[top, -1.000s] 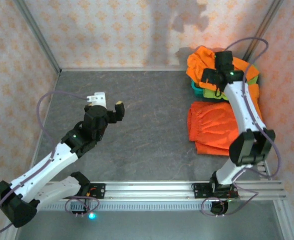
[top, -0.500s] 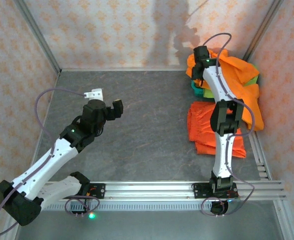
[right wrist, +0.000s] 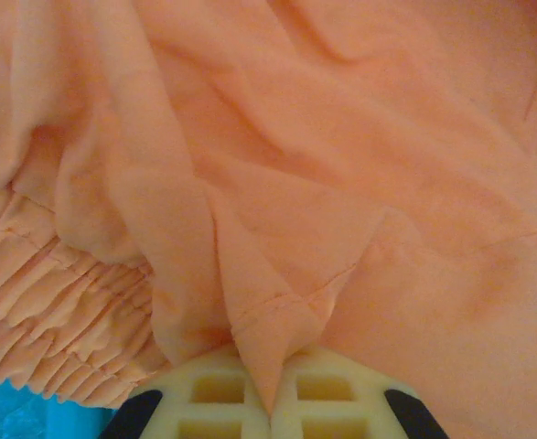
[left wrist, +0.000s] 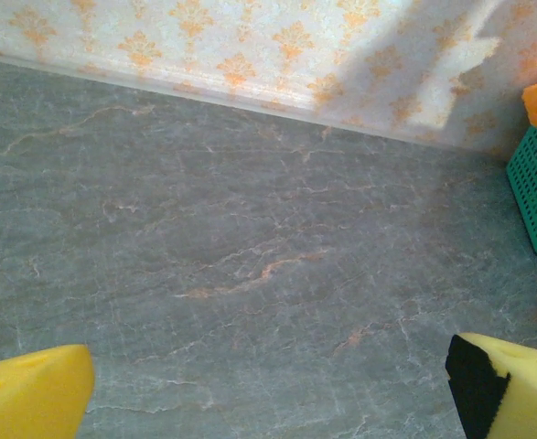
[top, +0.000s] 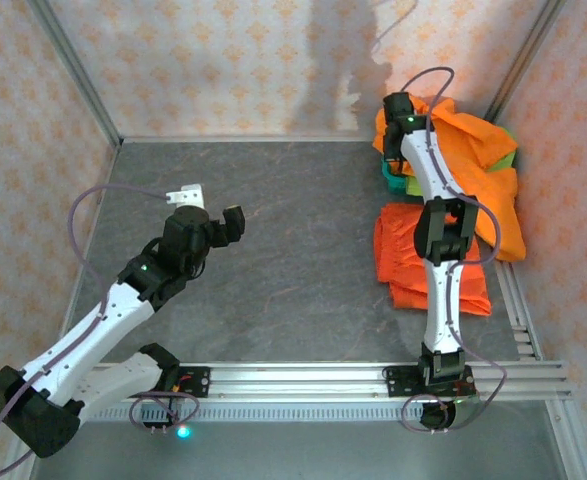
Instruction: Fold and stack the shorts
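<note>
I count two grippers, one basket and three patches of shorts. My right gripper (right wrist: 270, 402) is clamped on a fold of the heaped orange shorts (top: 473, 150) — the cloth is pinched between my two pale pads, and a gathered elastic waist bunches at 8 o'clock in the wrist view. I cannot tell how many orange pairs make up that heap. It spills out of the one teal mesh basket (top: 391, 178) at 1 o'clock on the surface (top: 293, 230). A single lime-green pair (top: 414, 187) peeks out from under it at the basket's rim. At 3 o'clock, just beside the basket, the folded orange shorts (top: 403, 250) lie flat on the surface. My left gripper (top: 211, 208) hangs at 9 o'clock above the surface with its jaws wide — well apart from all the cloth.
</note>
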`<control>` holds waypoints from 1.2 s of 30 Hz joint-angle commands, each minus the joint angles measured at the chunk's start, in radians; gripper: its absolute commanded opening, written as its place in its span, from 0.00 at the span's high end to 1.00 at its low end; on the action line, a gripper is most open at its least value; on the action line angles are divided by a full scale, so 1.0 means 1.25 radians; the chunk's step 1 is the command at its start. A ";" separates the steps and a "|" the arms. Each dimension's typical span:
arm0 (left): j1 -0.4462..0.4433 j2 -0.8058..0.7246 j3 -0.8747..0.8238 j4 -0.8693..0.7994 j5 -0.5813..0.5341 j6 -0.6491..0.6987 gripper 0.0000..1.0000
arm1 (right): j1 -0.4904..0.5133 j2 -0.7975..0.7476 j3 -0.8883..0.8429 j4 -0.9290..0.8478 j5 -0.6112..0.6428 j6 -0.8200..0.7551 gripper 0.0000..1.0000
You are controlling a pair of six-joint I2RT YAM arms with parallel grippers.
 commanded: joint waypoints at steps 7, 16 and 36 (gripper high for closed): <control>0.002 -0.017 -0.013 0.014 -0.002 -0.018 0.00 | -0.001 -0.278 0.026 0.074 -0.022 0.031 1.00; 0.002 -0.018 -0.021 0.017 0.000 -0.025 0.00 | 0.000 -0.374 0.104 0.138 -0.039 -0.006 1.00; 0.002 -0.015 -0.032 0.032 0.002 -0.038 0.00 | 0.252 -0.379 0.254 0.249 -0.215 0.052 1.00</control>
